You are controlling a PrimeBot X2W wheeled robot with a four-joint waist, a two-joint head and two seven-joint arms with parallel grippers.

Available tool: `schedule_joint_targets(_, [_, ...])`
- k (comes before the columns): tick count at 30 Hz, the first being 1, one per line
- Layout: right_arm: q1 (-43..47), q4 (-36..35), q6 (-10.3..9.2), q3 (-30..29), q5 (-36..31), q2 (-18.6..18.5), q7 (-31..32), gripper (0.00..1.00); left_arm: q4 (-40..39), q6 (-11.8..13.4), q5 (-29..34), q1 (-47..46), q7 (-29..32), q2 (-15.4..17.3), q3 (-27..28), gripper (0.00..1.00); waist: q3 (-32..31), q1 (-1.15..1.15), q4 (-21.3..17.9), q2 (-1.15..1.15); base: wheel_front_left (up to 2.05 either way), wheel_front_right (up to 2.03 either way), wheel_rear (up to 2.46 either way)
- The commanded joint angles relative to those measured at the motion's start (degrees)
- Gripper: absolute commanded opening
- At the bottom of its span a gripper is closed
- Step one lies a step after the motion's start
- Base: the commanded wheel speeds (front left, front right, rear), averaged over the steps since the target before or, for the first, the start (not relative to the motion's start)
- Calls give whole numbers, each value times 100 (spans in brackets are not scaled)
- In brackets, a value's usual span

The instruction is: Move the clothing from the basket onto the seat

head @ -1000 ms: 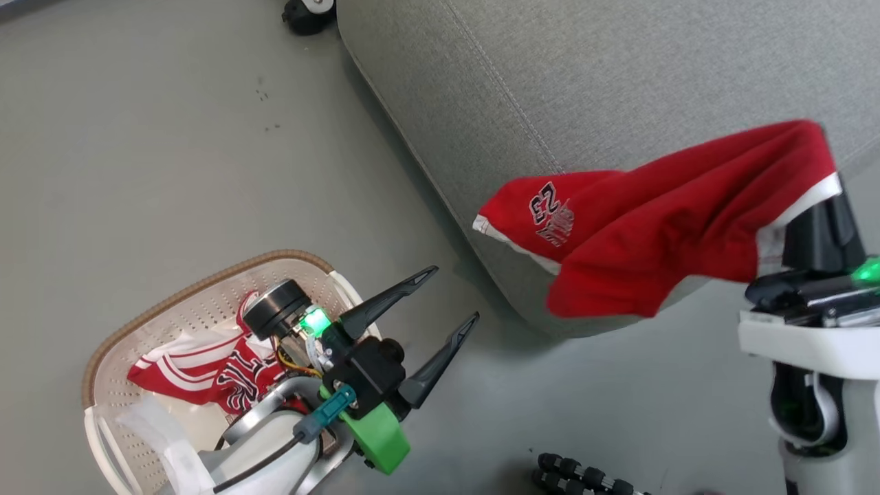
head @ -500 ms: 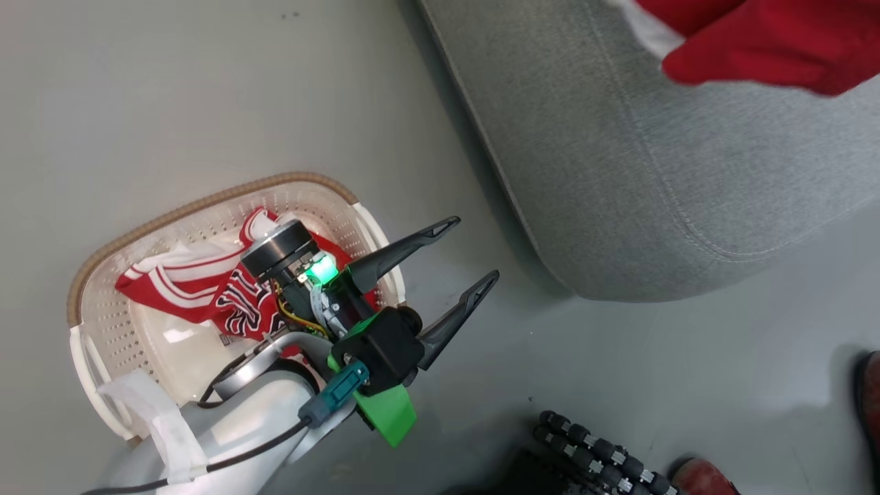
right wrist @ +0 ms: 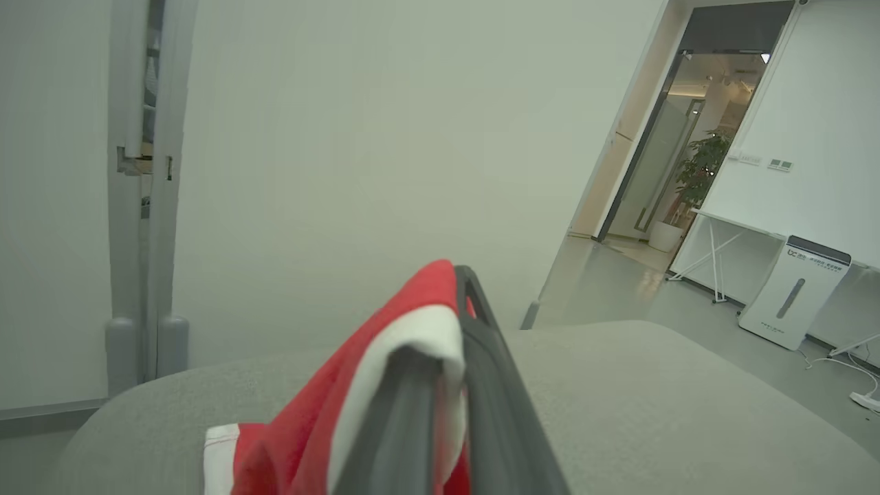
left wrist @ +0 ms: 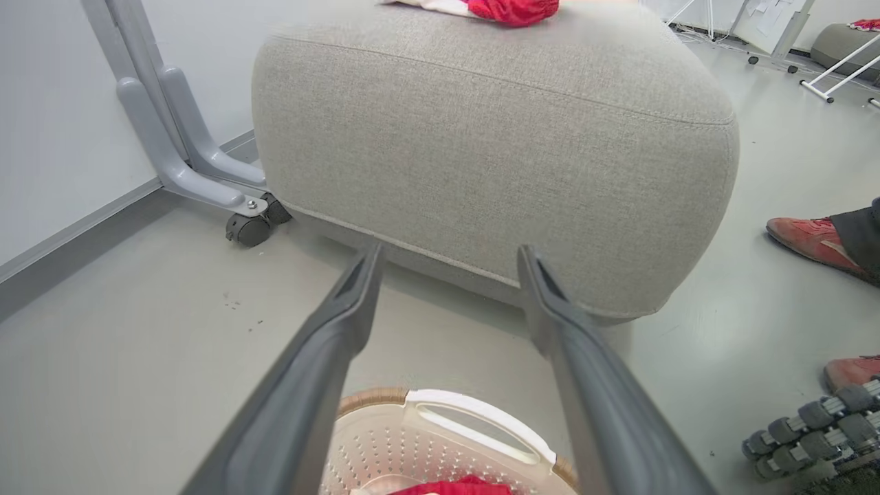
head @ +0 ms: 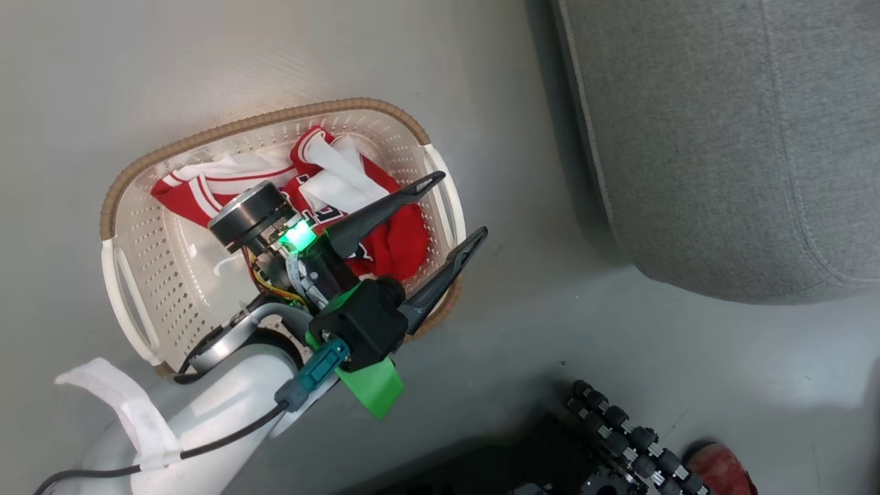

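The cream basket [head: 206, 137] stands on the floor left of the grey seat [head: 722, 137]. A red jersey [head: 395, 240] with white trim lies crumpled inside it. My left gripper [head: 460, 206] hangs open above the basket's right end, holding nothing; in the left wrist view its fingers [left wrist: 344, 323] point at the seat [left wrist: 495, 158], with the basket's handle [left wrist: 481, 419] below. My right gripper [right wrist: 443, 323] is shut on the red shorts [right wrist: 309, 419], which drape down toward the seat [right wrist: 653, 399]. The shorts [left wrist: 512, 8] show at the seat's top edge.
A grey frame leg with a caster [left wrist: 247, 227] stands left of the seat. A person's red shoes [left wrist: 804, 237] [left wrist: 852, 371] are on the floor at the right, near my base's black rollers [head: 619, 426]. A white appliance [right wrist: 790, 289] stands by the far wall.
The head camera has swung left and down, so the basket now sits higher and the shorts with the right gripper have left that view. The left gripper stays open over the basket.
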Motion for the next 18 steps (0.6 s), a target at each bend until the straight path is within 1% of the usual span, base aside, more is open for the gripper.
schedule_joint_targets(1, [51,198,-11,-60,-43,57,-13,0,-26,34,43,-112,27,42,27,100,222,-1,173,-1,0,0,0])
schedule_joint_targets(5, [159,844,-11,-59,-181,355,-13,0,-42,44,43,-135,43,82,16,100,246,-1,185,-1,0,0,0])
schedule_joint_targets(8, [409,1110,-11,-90,-257,511,-14,0,52,23,67,-174,-35,30,-66,100,151,-1,227,-1,0,0,0])
schedule_joint_targets(9, [490,1108,-11,-187,-270,591,-13,22,97,21,59,-181,-95,-15,-86,100,100,-1,249,-1,0,0,0])
schedule_joint_targets(10, [603,1095,-11,-303,-277,698,-13,93,131,27,27,-170,-135,-58,-99,100,51,-1,264,-1,0,0,0])
schedule_joint_targets(11, [692,1030,-11,-415,-303,776,-14,100,172,32,14,-163,-172,-87,-109,100,5,-1,277,-1,0,0,0])
schedule_joint_targets(13, [931,822,-11,-576,-337,976,-14,100,289,63,-17,-134,-291,-160,-128,100,-130,-1,313,-1,0,0,0])
schedule_joint_targets(15, [1230,507,-11,-586,-280,1174,-14,100,427,126,20,-86,-431,-231,-144,100,-302,-1,349,-1,0,0,0])
schedule_joint_targets(18, [1865,-96,-11,-607,-168,1449,-14,100,702,313,45,35,-703,-394,-136,100,-631,-1,421,-1,0,0,0])
